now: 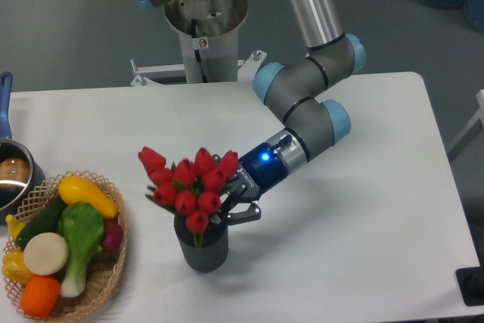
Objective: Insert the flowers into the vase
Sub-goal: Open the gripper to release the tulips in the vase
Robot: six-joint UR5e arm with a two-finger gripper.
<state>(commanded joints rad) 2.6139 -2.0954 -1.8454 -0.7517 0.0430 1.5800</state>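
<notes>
The bunch of red tulip buds with small green leaves stands in the small dark grey ribbed cylindrical vase, spreading wider than its rim; the vase rests upright on the white tabletop; the grey arm's two-finger gripper sits right beside the blooms, just above the rim; whether its jaws are apart or clamped, I cannot tell; a wicker basket of colourful toy vegetables lies near the left edge.

Red tulip-bud flowers with green leaves stand upright in the small, ribbed dark grey vase, near-centre before me.
</notes>
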